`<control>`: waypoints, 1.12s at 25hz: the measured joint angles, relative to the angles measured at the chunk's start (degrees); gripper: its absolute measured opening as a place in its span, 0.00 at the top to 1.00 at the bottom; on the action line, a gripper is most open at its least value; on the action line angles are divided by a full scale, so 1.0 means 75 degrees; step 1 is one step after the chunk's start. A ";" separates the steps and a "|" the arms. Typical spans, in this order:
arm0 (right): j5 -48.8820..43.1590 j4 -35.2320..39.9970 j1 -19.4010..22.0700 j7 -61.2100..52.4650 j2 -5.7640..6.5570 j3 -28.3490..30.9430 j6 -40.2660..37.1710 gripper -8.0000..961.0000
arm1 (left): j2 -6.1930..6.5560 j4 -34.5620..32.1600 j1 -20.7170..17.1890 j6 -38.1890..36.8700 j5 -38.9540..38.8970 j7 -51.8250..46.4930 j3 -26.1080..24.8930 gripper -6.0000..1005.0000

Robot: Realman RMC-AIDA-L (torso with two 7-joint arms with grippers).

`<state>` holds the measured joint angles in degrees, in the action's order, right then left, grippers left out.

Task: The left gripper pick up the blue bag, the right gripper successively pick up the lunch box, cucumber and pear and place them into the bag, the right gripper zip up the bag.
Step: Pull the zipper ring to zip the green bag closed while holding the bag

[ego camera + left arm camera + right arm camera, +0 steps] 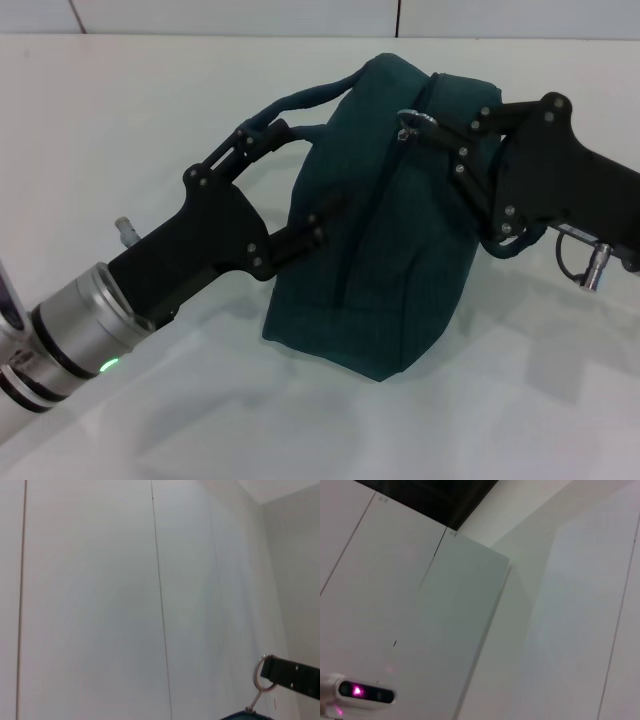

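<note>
Left pincer (262,135) grips blue bag (385,250) handle; contents hidden.

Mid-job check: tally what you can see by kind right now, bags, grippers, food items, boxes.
Bags: 1, the blue bag, its zipper ring pull at the right gripper's tips.
Grippers: 2, the left gripper at the bag's handle, the right gripper.
Food items: 0 visible.
Lunch boxes: 0 visible.
Total: 3.
</note>
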<state>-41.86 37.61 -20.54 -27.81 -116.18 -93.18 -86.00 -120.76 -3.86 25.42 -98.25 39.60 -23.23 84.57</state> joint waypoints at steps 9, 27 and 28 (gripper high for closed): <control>0.0169 -0.0067 0.0032 0.0014 0.0012 0.0007 -0.0070 0.98 | 0.0000 -0.0002 0.0039 0.0339 0.0017 0.0158 0.0051 0.29; 0.0734 -0.0558 -0.0037 -0.0033 0.0013 -0.0064 -0.0259 0.98 | 0.0024 -0.0038 0.0029 0.0305 0.0165 0.0622 0.0253 0.91; 0.0737 -0.0562 -0.0038 -0.0034 0.0012 -0.0063 -0.0261 0.98 | 0.0027 -0.0048 0.0032 0.0305 0.0168 0.0622 0.0255 0.92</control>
<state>-36.33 33.40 -20.82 -28.07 -116.09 -93.66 -87.96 -120.56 -4.22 25.66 -95.96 40.86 -18.56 86.48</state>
